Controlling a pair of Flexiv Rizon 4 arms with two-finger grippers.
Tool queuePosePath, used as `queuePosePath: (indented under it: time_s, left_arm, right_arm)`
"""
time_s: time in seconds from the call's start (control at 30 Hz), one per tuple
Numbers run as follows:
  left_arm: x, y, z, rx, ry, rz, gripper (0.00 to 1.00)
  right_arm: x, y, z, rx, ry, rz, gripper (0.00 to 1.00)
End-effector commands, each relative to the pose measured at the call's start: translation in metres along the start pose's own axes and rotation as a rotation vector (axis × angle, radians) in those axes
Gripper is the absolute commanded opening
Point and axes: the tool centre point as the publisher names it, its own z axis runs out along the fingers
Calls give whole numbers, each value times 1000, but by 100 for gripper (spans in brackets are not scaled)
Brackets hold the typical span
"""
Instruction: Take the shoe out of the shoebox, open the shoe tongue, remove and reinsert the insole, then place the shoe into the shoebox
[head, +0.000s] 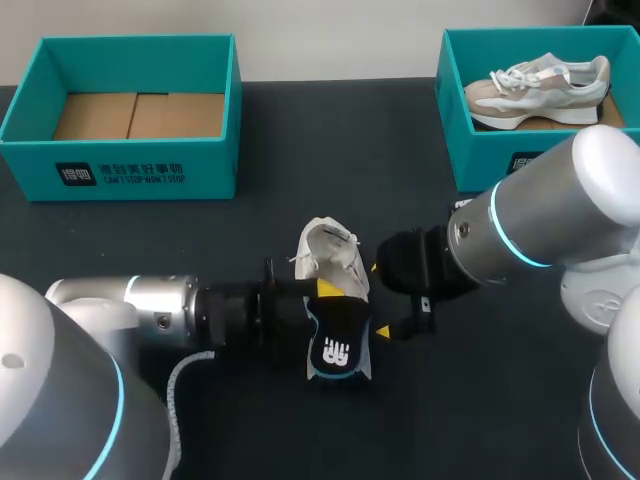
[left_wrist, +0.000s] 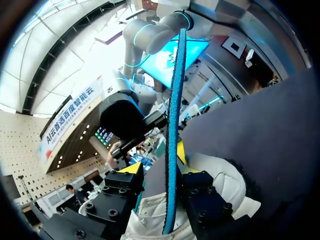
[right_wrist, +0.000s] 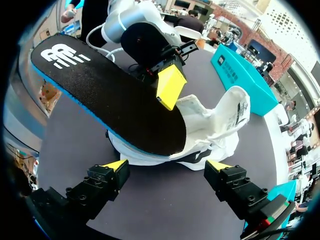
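one insole (right_wrist: 110, 95) tight in left gripper (left_wrist: 156, 160); right gripper (right_wrist: 167, 165) wide, empty

Insole (right_wrist: 110, 95): black top face, white logo at the heel, bright blue edge.
Shoe (right_wrist: 215, 130): off-white upper and laces.
Left shoebox (head: 120, 165) and right shoebox (head: 500, 160): teal walls with dark print on the front. The left one has a brown cardboard floor.
Sneaker (head: 540, 90) in the right shoebox: beige, white and light grey.
Worktop (head: 300, 130): black.
Left end effector (left_wrist: 157, 162) and right end effector (right_wrist: 166, 165): black fingers with yellow tips.
Left arm (head: 160, 305) and right arm (head: 560, 215): silver-grey with cyan rings.
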Motion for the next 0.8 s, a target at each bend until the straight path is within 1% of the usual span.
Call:
queuePosePath:
  time_s: [0.03,0.2,0.27,0.3,0.37,0.4,0.43,0.6,0.8]
  left_arm:
    - [0,-10,-6,-15,9,-9,41]
    - [0,-22,-8,-21,21,-1,40]
    - [1,-26,-9,-22,23,2,37]
    - [1,-27,-9,-26,21,0,34]
    - [2,-29,-10,-23,15,-4,25]
    - [4,-29,-10,-25,16,-7,11]
    - [5,-30,-9,-24,16,-8,0]
    - [12,-24,-6,-22,34,-23,0]
    - [15,-8,-9,-45,46,-16,0]
  right_arm:
    - [1,-1,0,-2,-1,0,100]
    - [1,-1,0,-2,-1,0,100]
    - [1,-1,0,-2,-1,0,100]
    - [1,-1,0,-2,-1,0,100]
    - [1,-1,0,-2,-1,0,100]
    - [1,-1,0,-2,-1,0,100]
    - [1,-1,0,-2,-1,0,100]
    - [1,-1,0,-2,-1,0,100]
    - [1,-1,0,-2,-1,0,100]
